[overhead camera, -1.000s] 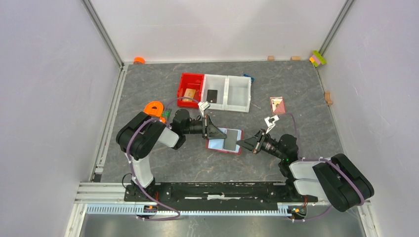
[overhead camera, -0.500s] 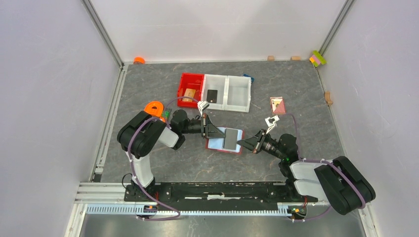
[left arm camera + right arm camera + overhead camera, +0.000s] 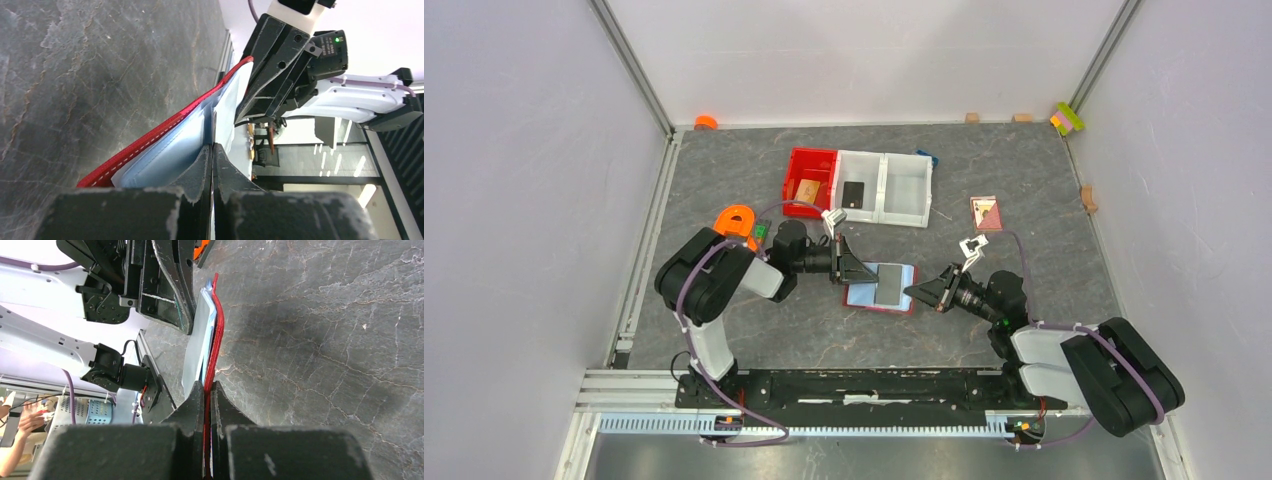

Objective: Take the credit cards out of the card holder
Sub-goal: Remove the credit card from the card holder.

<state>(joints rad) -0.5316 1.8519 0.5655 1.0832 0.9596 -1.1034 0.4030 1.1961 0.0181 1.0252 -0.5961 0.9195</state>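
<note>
Wallet (image 3: 867,292) lies opened flat between the two claws, pale lining up. Right claw (image 3: 207,385) is closed on the wallet's red edge, which runs straight out from between its tips; it looks to be the anchor. Left claw (image 3: 212,147) is closed too, tips pinched on a thin layer (image 3: 172,152) at the near edge of a grey rectangle, around the wallet's middle. Whether that layer is a card or only lining cannot be told. The grey rectangle (image 3: 890,283) sits on the lining from the left claw's tips toward the right claw; probably the last card. Well behind the left claw, toward the far wall, a tan card (image 3: 807,190) rests in the red bin (image 3: 800,160) and a black card (image 3: 853,193) in the white bin (image 3: 861,154) beside it, so two look done. Step in hand, as I judge it: drawing out the third. Next move calls for a slow pull by the left claw, away from the right claw and in line with the pocket, while the right keeps the wallet pinned. If lining lifts instead, release and re-grip closer to the card's edge.
</note>
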